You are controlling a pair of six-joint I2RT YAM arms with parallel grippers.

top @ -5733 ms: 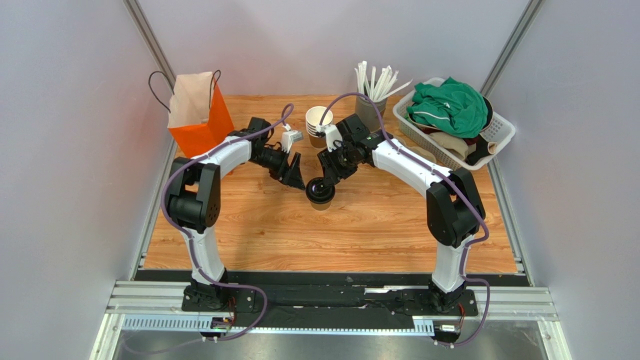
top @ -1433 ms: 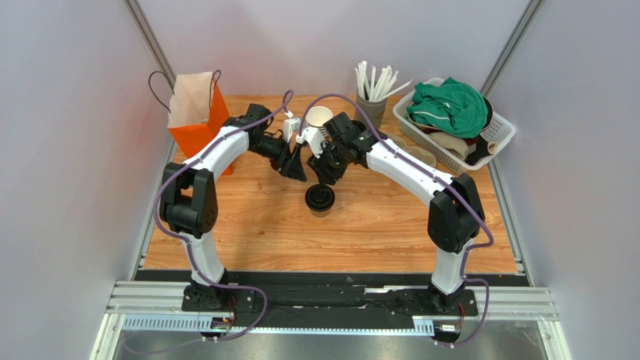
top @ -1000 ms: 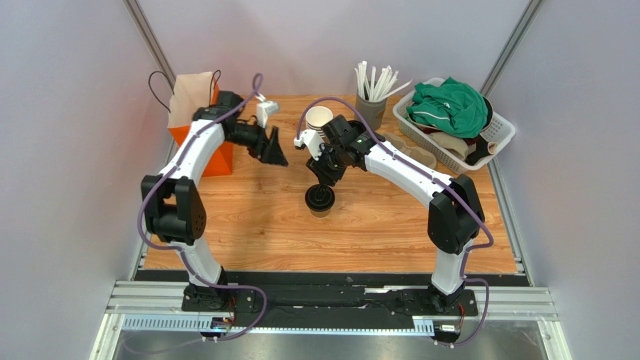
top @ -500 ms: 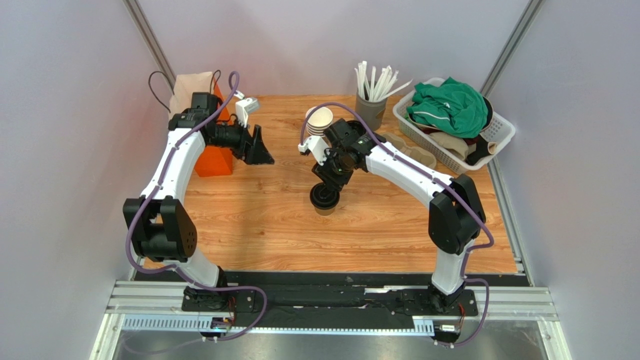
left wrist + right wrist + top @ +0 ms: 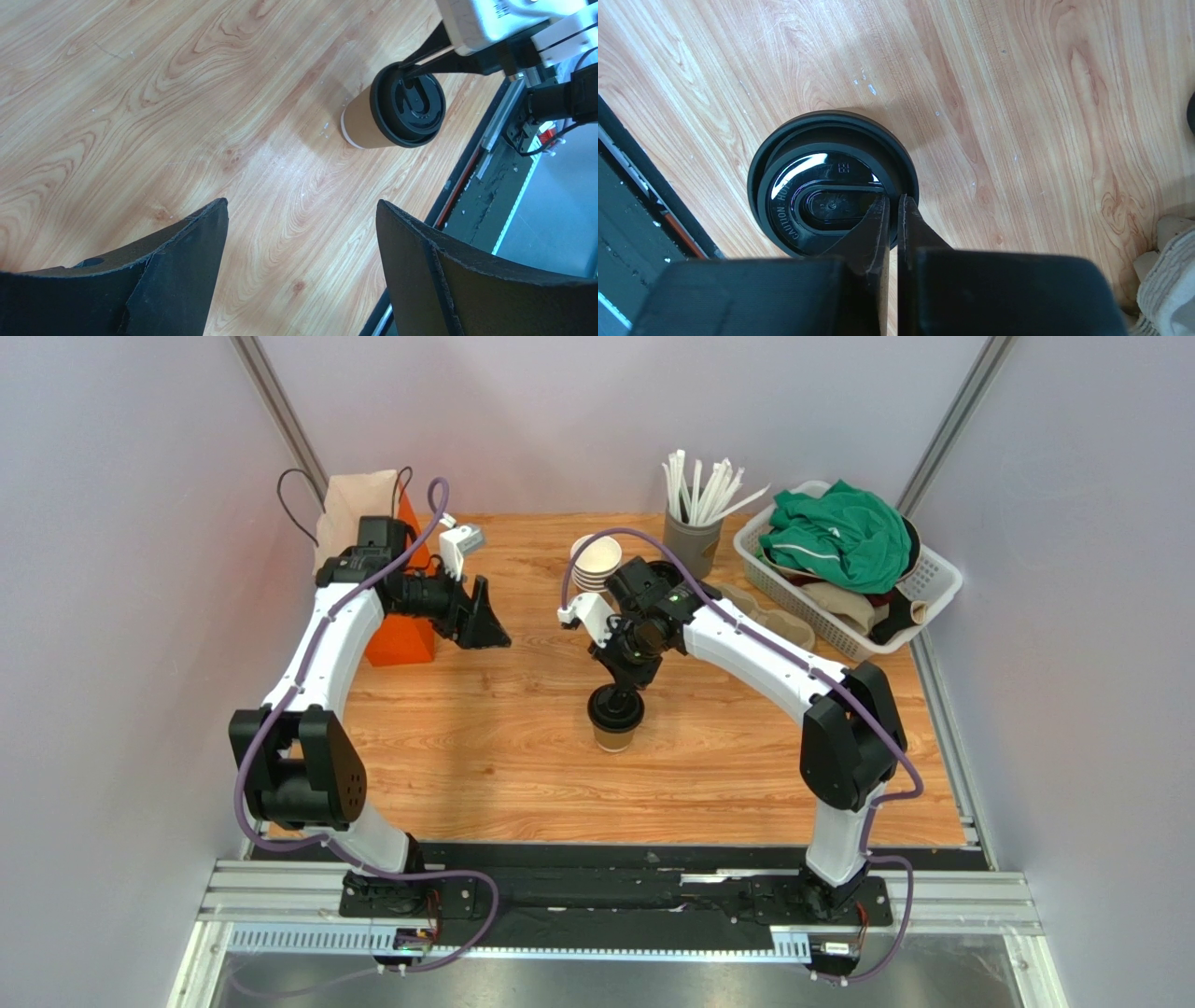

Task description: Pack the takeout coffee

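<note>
Counted on the desk (image 5: 491,756) — one lidded coffee cup (image 5: 615,714), one orange bag (image 5: 400,640), one stack of lidless cups (image 5: 599,557), one holder of white straws (image 5: 693,541), one basket (image 5: 943,583) of cloths.

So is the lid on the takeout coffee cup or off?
On. In the left wrist view the round black lid covers the mouth of the tan paper cup; no cream inside shows in any view.

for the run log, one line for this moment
left claw open by orange bag | right claw shut on lid of takeout coffee | unbagged
</note>
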